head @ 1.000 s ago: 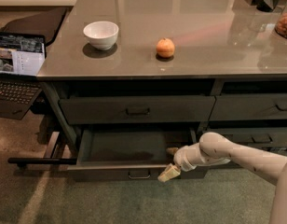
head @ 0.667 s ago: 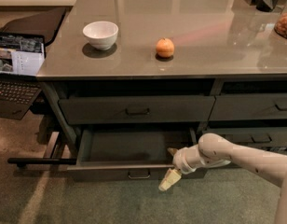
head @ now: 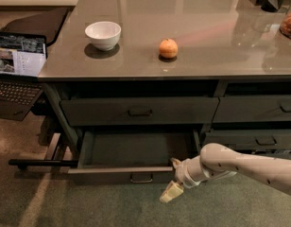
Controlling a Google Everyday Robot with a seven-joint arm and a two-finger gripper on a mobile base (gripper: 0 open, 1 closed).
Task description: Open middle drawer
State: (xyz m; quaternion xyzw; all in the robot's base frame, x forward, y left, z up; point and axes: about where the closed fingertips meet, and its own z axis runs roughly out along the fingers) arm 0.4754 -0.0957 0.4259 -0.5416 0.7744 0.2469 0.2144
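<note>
Camera view: we note a white bowl (head: 103,34) and an orange fruit (head: 168,48) on the bench (head: 211,37), with a laptop (head: 19,60) to the left. Below, the middle drawer (head: 107,175) stands pulled out. The gripper (head: 170,193) hangs at the right end of its front, open and holding nothing.

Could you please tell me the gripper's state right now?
Gripper: open, holding nothing, at the front right corner of the open drawer.

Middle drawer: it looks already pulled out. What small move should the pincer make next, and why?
Probably close the pincer on the middle drawer's front edge, then pull the drawer further out. The drawer stands pulled far out, its inside showing, and the pincer sits at its front's right end in the picture, off the handle. But the opening doesn't seem done yet.
</note>
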